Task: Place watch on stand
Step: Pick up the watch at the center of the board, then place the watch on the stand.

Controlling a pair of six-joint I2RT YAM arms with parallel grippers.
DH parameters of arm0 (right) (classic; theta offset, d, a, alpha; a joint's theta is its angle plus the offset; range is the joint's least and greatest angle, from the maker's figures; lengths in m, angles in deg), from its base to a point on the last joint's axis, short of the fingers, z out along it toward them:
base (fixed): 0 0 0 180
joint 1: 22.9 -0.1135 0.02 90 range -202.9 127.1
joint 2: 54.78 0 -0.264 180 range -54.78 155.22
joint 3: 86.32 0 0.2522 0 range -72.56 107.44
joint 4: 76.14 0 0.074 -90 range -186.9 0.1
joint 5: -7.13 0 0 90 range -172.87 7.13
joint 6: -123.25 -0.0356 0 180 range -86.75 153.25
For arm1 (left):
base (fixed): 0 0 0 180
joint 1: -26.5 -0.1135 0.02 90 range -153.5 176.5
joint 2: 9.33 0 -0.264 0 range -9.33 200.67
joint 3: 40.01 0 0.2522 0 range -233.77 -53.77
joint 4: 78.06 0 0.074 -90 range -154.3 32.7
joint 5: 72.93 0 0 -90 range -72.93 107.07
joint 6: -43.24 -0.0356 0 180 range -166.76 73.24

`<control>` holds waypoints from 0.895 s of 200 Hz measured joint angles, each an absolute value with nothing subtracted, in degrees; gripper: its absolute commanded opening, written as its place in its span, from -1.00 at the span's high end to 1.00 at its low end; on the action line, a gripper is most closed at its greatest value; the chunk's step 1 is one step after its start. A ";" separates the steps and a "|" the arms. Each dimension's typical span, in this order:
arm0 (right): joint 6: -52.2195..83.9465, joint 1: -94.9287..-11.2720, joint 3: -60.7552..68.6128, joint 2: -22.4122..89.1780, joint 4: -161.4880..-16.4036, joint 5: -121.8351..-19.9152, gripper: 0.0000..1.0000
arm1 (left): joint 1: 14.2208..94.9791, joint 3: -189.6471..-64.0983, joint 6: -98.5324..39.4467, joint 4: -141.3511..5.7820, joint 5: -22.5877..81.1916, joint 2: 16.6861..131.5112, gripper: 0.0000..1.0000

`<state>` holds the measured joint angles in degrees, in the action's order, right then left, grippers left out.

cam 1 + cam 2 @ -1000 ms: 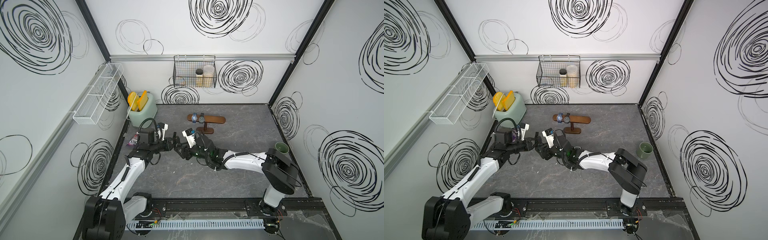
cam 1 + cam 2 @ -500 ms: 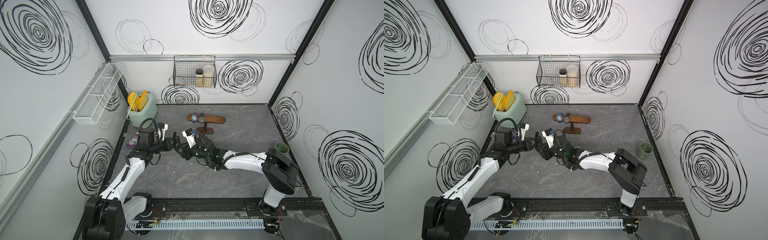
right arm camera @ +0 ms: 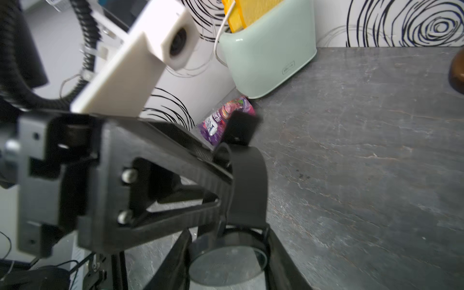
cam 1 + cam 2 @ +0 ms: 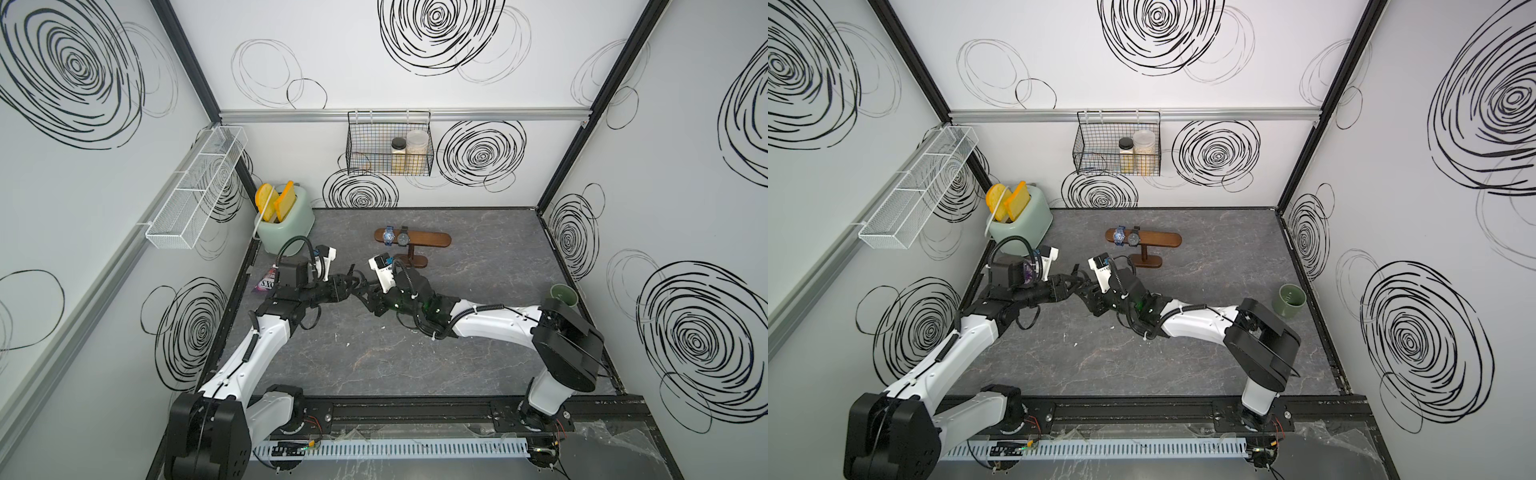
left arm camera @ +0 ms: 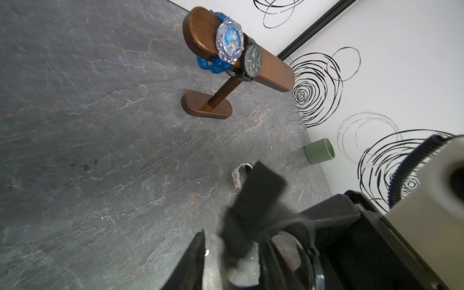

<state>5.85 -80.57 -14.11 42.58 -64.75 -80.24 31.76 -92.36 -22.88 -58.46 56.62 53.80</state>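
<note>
Both arms reach low and inward and meet tip to tip mid-frame in both top views: left gripper comes from the left, right gripper from the right, its elbow folded at the right edge. Top views hide the watch behind the grippers. Right wrist view shows it: watch, round face, black strap, case clamped between the right fingers at bottom centre. Left jaws are parted with tips at the strap; can't tell if they touch. Only the left wrist view shows a white band on the table near the green cup. Stand is upper centre, carrying a blue watch and a dark watch side by side.
</note>
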 measured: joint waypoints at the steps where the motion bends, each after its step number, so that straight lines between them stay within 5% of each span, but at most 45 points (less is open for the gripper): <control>1: 5.87 -80.50 -14.11 42.58 -64.82 -80.28 0.36 | 31.76 -92.33 -22.99 -58.46 56.60 53.74 -0.05; 100: 9.85 -72.11 -13.97 33.01 -73.25 -83.98 0.37 | 31.15 -91.57 -22.71 -60.77 59.33 51.36 -0.17; 179: 18.68 -62.49 -13.91 19.00 -88.79 -102.12 0.37 | 30.93 -91.53 -22.71 -61.03 59.53 51.36 -0.18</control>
